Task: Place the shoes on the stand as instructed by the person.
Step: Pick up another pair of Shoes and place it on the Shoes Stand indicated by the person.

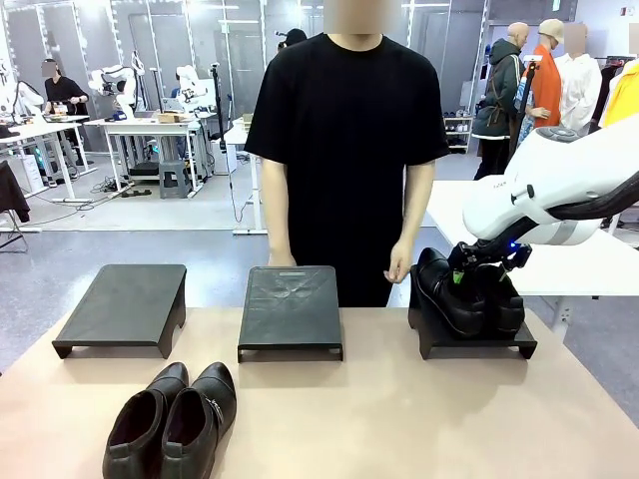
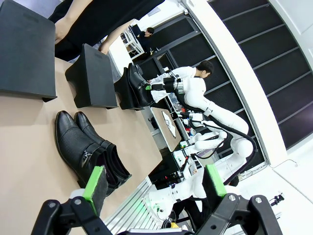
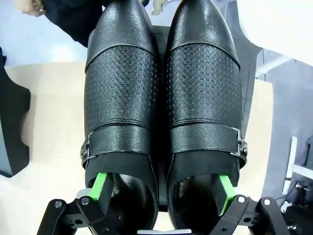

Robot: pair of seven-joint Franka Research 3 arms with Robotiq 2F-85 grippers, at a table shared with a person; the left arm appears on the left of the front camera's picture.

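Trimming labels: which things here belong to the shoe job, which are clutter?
Job: shoe pair on right stand, right gripper open inside it; second pair on table; left stand; middle stand; person.
Lying about: white side table, far desks, stool.

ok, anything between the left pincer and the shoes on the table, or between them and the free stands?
Nothing visible. The left pincer hangs open near the pair on the table, gap clear. Only bare tabletop lies between that pair and the left stand and middle stand, both unoccupied.
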